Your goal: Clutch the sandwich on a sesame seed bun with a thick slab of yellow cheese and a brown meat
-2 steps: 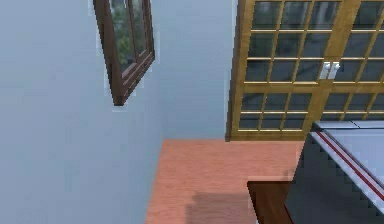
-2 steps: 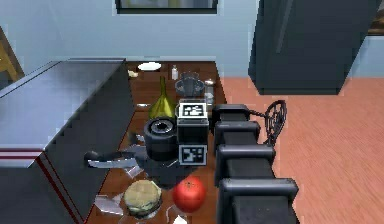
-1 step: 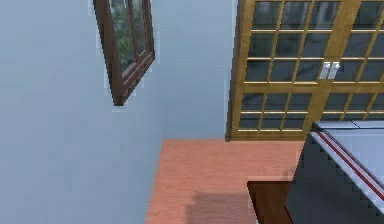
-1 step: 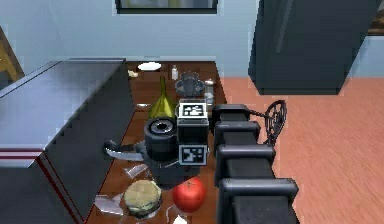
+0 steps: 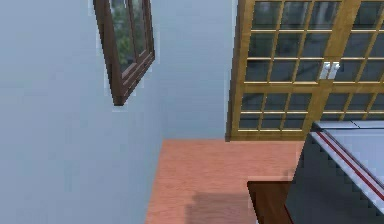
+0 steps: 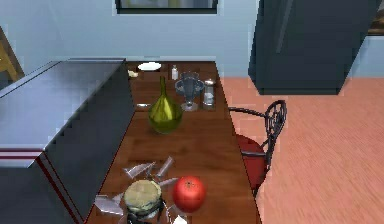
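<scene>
At the near edge of the worktop [image 6: 205,145], the sandwich [image 6: 143,196] sits beside an apple [image 6: 189,192]; claw's state: cannot tell.

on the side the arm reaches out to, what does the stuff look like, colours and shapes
A long brown wooden table carries a round, layered sandwich with a pale bun, a round red apple beside it, and a green bottle with a bulbous base and a thin neck. A dark wire-backed chair with a red seat stands alongside.
</scene>
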Controlling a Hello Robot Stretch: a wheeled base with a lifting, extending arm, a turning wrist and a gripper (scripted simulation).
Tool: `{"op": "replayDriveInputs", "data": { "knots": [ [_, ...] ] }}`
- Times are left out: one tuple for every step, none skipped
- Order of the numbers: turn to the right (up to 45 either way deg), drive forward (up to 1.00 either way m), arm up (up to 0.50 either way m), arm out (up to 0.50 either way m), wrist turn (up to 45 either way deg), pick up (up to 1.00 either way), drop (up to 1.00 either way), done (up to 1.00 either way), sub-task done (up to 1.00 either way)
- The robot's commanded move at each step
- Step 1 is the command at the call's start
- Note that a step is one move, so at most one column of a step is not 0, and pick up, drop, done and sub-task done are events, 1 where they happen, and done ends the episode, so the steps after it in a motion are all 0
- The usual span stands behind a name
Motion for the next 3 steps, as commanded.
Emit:
{"op": "replayDriveInputs", "data": {
  "knots": [
    [0.0,0.00,0.00,0.00,0.0,1.00,0.00,0.00,0.00],
    [0.0,0.00,0.10,0.00,0.0,0.00,0.00,0.00,0.00],
    [0.0,0.00,0.00,0.00,0.0,0.00,0.00,1.00,0.00]
  ]
}}
